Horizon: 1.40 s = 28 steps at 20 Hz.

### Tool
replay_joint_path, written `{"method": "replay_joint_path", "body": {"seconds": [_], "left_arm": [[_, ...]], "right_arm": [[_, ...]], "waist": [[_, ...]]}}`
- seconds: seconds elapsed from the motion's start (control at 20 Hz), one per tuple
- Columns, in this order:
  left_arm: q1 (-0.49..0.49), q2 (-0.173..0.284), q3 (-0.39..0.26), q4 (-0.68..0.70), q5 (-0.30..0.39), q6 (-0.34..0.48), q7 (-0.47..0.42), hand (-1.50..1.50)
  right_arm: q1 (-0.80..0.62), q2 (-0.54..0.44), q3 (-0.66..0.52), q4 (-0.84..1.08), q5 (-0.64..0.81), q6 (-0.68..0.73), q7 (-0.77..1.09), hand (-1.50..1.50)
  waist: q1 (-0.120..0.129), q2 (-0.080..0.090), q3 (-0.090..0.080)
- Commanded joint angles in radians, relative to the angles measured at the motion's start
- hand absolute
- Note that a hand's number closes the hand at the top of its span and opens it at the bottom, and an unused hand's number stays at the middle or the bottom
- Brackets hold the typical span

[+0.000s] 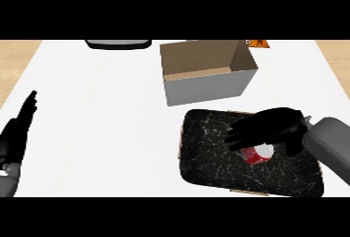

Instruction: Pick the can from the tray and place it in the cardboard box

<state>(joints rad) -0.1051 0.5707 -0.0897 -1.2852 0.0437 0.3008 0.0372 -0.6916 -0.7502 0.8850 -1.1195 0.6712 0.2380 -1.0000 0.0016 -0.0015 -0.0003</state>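
Note:
A red can with a pale top lies on the black marbled tray at the lower right of the head view. My right hand hovers just over the can with its fingers spread and pointing left, hiding part of it; the fingers are not curled round it. The cardboard box stands open beyond the tray, grey outside and brown inside. My left hand rests open at the left edge, fingers up.
A dark grey object sits at the counter's far edge, left of the box. A small orange thing shows behind the box. The white counter spreads wide between my left hand and the tray.

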Motion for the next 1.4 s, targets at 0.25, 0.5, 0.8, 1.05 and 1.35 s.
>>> {"method": "replay_joint_path", "body": {"seconds": [0.25, 0.5, 0.8, 1.05, 1.35], "left_arm": [[0.031, -0.036, 0.02, -0.045, -0.047, -0.003, 0.019, 0.0], [-0.038, -0.067, 0.042, 0.008, -0.07, -0.025, 0.016, 0.0], [0.004, -0.079, 0.053, 0.004, -0.084, -0.031, -0.008, 0.0], [0.02, -0.036, 0.09, 0.001, -0.062, -0.069, 0.01, 0.0], [0.073, -0.03, 0.132, 0.018, -0.058, -0.018, 0.021, 0.0]], "right_arm": [[0.028, 0.053, -0.024, 0.039, 0.117, 0.081, -0.002, -1.5], [0.071, 0.123, -0.086, 0.002, 0.146, 0.036, 0.039, 1.5], [0.145, 0.14, -0.178, 0.018, 0.132, -0.126, -0.008, 1.5], [0.188, 0.238, -0.277, 0.049, 0.116, -0.182, 0.235, 1.5], [0.299, 0.177, -0.615, 0.261, -0.033, -0.275, 0.727, 1.5]], "waist": [[0.009, 0.002, 0.0], [0.001, 0.002, 0.0], [-0.002, 0.001, 0.0], [-0.017, -0.004, 0.0], [-0.163, -0.034, -0.004]]}}
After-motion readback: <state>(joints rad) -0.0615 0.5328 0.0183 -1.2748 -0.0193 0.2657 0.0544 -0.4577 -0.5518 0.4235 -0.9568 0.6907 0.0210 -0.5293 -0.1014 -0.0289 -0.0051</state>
